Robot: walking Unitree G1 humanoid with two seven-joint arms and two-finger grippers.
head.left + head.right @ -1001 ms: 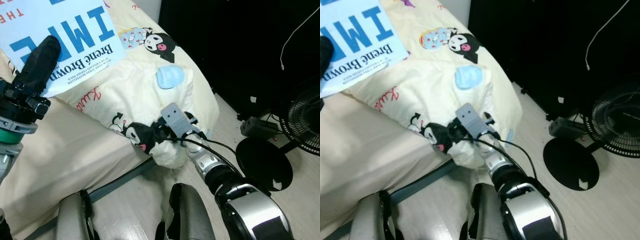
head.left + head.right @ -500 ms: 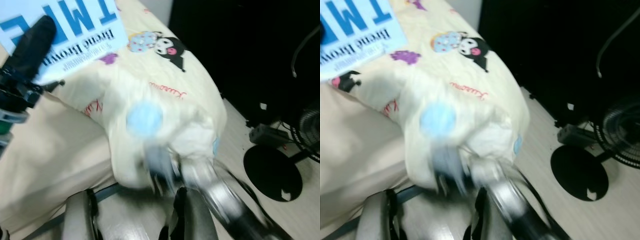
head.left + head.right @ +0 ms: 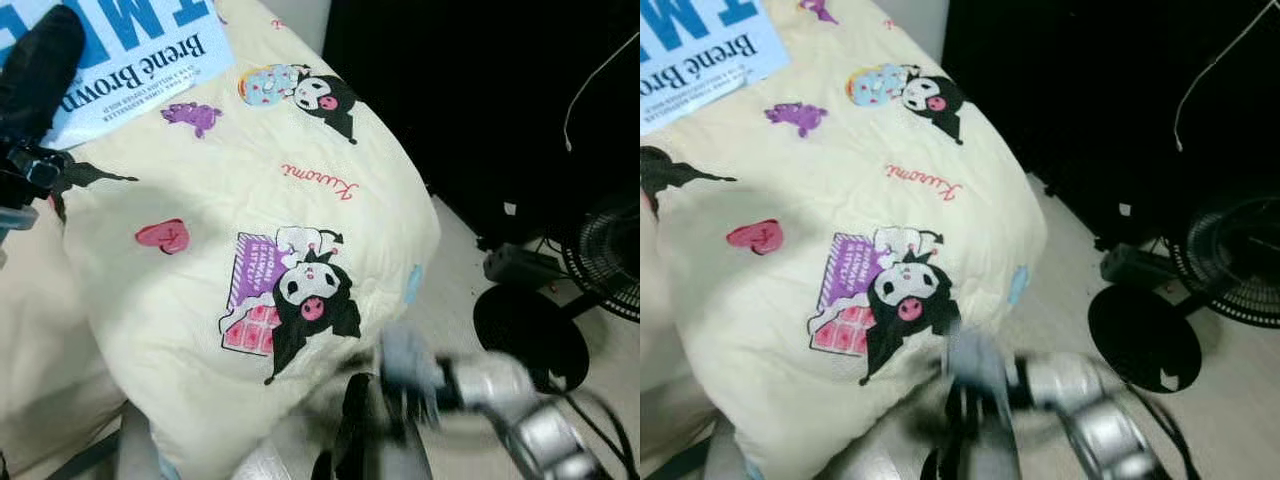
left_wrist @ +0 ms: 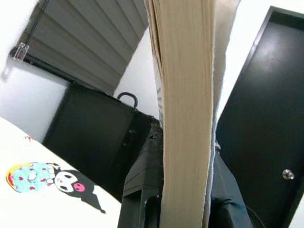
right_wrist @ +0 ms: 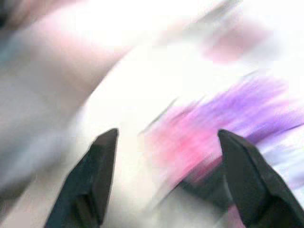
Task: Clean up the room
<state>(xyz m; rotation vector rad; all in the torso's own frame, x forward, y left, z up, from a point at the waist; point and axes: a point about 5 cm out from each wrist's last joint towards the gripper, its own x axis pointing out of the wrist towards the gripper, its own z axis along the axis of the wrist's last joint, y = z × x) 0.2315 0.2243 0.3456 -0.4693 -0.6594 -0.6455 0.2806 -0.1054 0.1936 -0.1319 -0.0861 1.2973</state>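
Nearest the camera, the robot's right gripper hangs blurred at the low right edge of the bed, just off the drooping corner of the cream cartoon-print duvet; its wrist view shows the two black fingers spread wide with nothing between them, the print smeared close in front. The duvet lies spread over the near right of the bed, its corner hanging towards the pale floor. Far left, the left gripper is clamped on a blue-and-white book, held by its page edge above the bedding. Far right stand a black fan and its round base. Risks, by judgement: the heavy book could pivot or slide from so narrow a pinch, and the overhanging corner could drag the cover floorwards.
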